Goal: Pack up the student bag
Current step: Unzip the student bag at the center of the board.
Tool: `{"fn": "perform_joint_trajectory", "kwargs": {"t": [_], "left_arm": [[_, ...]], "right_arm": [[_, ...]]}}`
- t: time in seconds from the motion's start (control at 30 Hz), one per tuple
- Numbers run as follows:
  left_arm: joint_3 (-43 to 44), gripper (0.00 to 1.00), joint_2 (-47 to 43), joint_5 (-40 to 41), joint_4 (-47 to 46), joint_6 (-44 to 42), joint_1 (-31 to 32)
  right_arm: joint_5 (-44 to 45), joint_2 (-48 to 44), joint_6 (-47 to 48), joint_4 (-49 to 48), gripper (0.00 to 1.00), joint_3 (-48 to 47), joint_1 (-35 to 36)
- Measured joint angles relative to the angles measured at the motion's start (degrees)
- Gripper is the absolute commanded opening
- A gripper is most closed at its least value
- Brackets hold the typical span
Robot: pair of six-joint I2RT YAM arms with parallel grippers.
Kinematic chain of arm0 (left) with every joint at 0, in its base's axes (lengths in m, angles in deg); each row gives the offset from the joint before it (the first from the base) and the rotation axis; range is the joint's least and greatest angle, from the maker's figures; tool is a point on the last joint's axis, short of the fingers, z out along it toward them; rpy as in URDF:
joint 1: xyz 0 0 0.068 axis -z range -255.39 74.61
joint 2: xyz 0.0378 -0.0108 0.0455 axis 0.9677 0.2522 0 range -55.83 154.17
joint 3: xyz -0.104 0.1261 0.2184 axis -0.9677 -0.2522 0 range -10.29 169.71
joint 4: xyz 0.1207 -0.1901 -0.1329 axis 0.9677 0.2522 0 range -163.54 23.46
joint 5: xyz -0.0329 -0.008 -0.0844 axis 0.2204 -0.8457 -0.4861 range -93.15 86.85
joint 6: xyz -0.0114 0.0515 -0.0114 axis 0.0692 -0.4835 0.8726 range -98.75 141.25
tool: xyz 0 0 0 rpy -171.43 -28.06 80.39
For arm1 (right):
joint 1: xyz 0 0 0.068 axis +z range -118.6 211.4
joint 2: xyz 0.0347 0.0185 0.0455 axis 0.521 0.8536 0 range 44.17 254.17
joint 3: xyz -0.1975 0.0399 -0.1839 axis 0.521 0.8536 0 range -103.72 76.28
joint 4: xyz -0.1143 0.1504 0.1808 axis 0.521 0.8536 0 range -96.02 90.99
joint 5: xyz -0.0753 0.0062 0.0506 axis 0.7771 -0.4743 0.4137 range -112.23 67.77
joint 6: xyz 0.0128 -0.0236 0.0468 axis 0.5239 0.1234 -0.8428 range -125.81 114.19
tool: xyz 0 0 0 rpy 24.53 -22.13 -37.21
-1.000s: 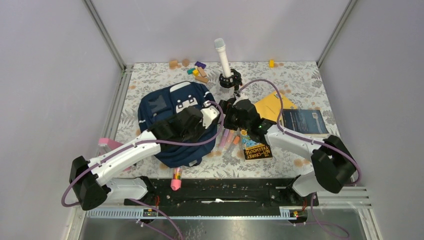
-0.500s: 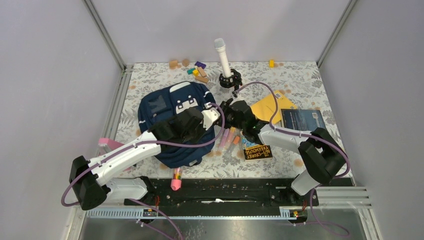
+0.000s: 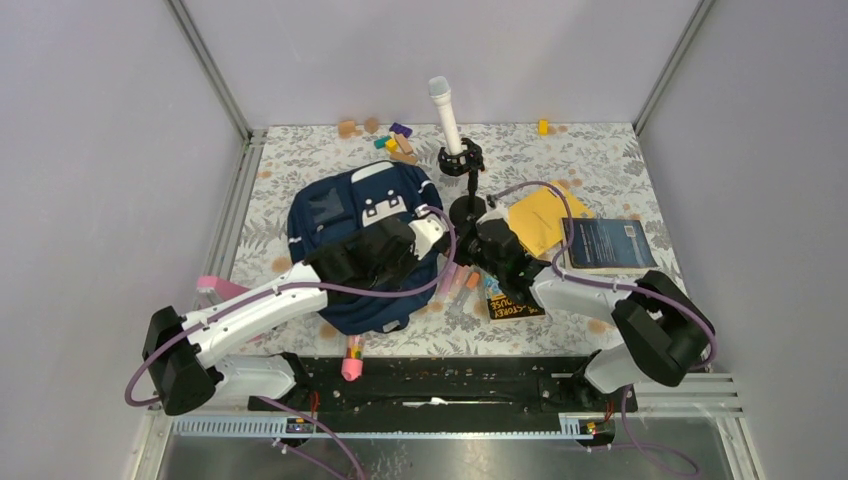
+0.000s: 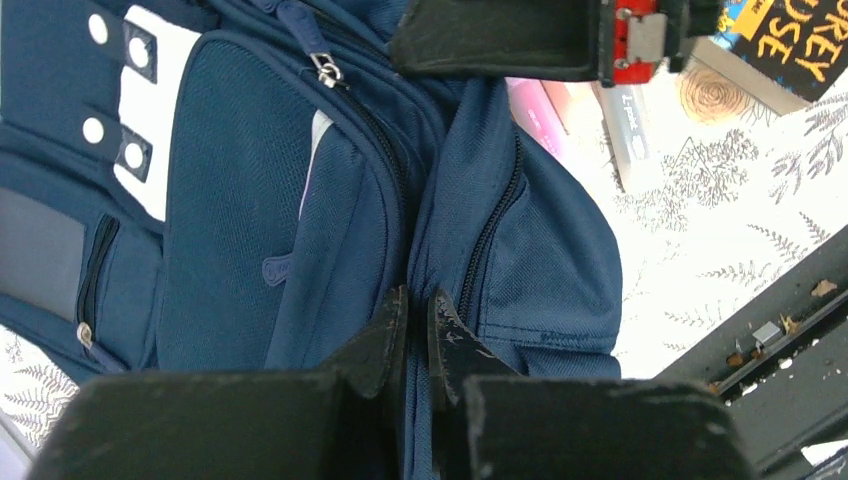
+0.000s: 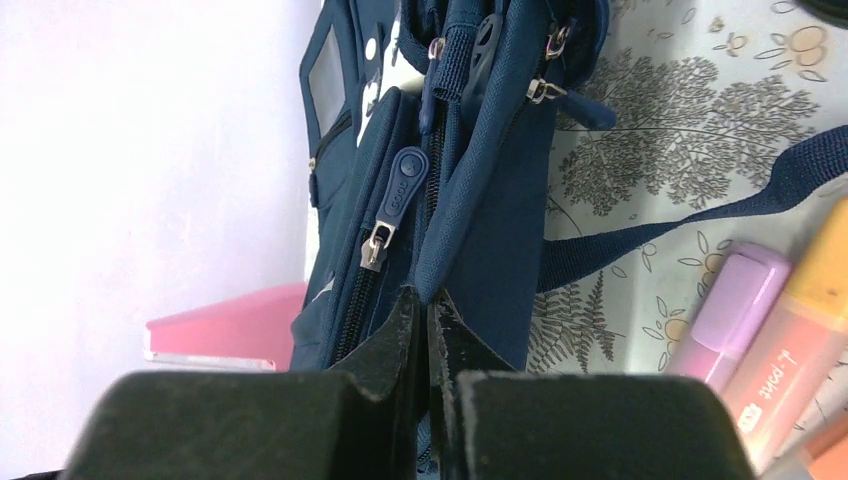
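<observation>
Left and right wrist views: both arms' jaws pinch the student bag (image 5: 490, 200), which we judge soft and floppy, best held by its zipper seams.

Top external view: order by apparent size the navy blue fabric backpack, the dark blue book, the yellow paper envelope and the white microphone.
1. navy blue fabric backpack, clearly the largest.
2-3. dark blue book and yellow paper envelope look alike; the envelope is partly covered, so I won't rank them.
4. white microphone, the smallest.
</observation>
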Motion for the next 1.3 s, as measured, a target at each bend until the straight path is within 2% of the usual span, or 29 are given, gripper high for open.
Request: {"fn": "perform_joint_trajectory", "kwargs": {"t": [0.13,0.57,0.87,0.9,0.93,1.0,1.03,1.13,1.3], "left_arm": [[0.46,0.00,0.76,2.10,-1.25,0.66,0.46],[0.46,0.00,1.27,5.42,0.55,4.96,0.35],[6.05,0.00,7.50,-0.87,1.42,5.95,-4.81],[6.38,0.00,7.85,-1.31,1.49,5.73,-5.11],[6.64,0.00,8.15,-1.68,1.49,5.53,-5.18],[6.69,0.00,8.46,-2.40,1.62,4.90,-5.27],[6.64,0.00,8.46,-2.19,1.75,4.24,-5.42],[6.27,0.00,8.41,-0.79,0.85,2.80,-6.93],[5.73,0.00,8.22,2.64,0.24,1.60,-8.28]], "right_arm": [[4.50,-2.54,-1.53,-0.57,0.00,2.16,1.18],[26.84,-5.01,-7.06,-2.01,0.00,5.75,11.93],[34.56,-5.20,-8.76,-0.83,0.02,6.12,13.31],[34.67,-5.38,-8.50,-0.83,0.11,6.32,13.31],[34.77,-5.53,-7.91,-0.81,0.24,6.45,13.31],[34.42,-6.16,-4.87,-0.52,0.62,6.67,13.29],[34.03,-6.78,-3.74,-0.11,0.74,6.80,13.31],[32.37,-11.93,2.12,3.17,0.90,7.61,13.44],[26.86,-21.86,11.37,9.57,0.98,8.22,6.95]]}}
